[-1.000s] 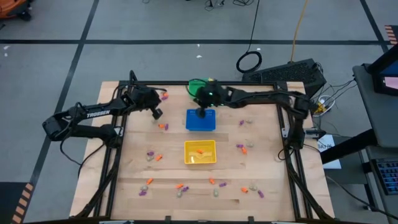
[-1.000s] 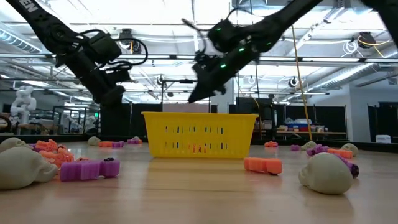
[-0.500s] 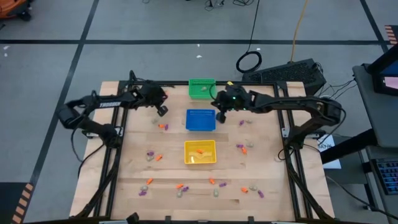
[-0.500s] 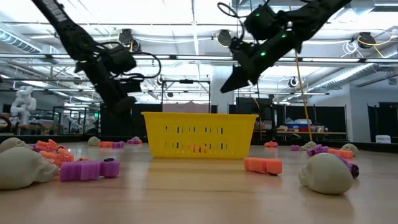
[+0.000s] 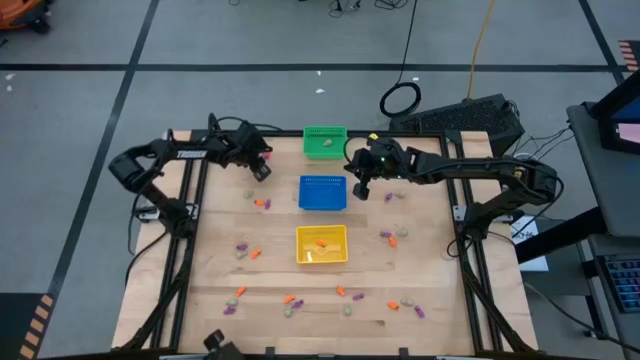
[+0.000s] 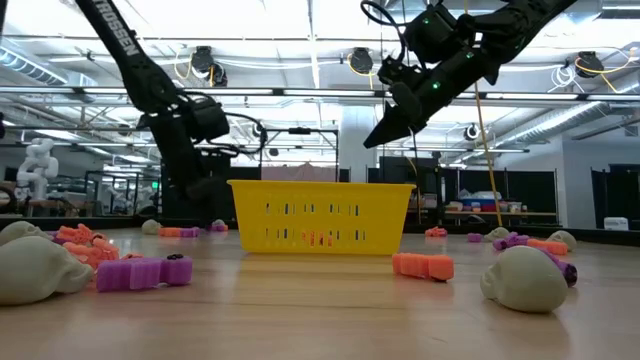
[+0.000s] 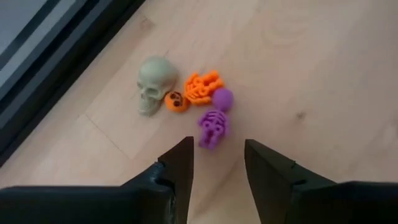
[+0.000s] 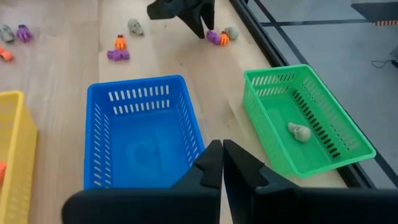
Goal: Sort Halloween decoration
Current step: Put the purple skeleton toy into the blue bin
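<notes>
Fingers of your left gripper [image 7: 216,163] hang apart, empty, above a purple skeleton [image 7: 213,119]; your right gripper [image 8: 222,163] is pinched together, empty.

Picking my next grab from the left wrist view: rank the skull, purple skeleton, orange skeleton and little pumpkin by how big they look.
1. Skull, largest.
2. Purple skeleton.
3. Orange skeleton.
4. Pumpkin, smallest.
All lie clustered on the table, so nearness hardly skews this.
</notes>
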Action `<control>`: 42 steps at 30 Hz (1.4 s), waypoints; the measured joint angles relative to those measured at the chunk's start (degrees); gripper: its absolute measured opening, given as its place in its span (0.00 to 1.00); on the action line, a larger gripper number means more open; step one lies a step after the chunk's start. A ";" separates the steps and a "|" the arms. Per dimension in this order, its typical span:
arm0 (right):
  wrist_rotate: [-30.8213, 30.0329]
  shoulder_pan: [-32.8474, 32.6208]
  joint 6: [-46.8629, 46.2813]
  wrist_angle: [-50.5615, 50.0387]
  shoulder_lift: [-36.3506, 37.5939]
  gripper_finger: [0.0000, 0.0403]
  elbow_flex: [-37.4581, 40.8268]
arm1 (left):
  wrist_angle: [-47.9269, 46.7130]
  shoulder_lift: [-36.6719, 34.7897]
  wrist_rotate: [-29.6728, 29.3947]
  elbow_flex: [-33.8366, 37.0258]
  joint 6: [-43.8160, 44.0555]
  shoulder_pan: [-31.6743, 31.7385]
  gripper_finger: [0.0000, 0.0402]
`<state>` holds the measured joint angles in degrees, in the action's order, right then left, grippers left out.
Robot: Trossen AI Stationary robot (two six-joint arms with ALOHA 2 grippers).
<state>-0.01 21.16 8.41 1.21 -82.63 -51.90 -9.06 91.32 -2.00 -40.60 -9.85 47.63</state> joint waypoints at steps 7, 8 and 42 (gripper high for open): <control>-0.02 0.60 0.98 0.40 -0.01 0.00 0.00 | 4.25 2.65 1.90 -0.10 -2.20 1.02 0.28; -0.02 0.60 1.09 0.36 0.00 0.00 0.00 | 4.51 2.91 2.61 -0.13 -2.67 1.16 0.26; 0.01 -0.74 -1.95 -1.39 -0.02 0.00 -0.02 | 2.63 -10.35 10.17 -3.77 12.35 -27.29 0.02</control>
<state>0.00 20.42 6.46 -0.18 -82.65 -51.92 -6.43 80.97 8.17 -44.37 2.51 20.34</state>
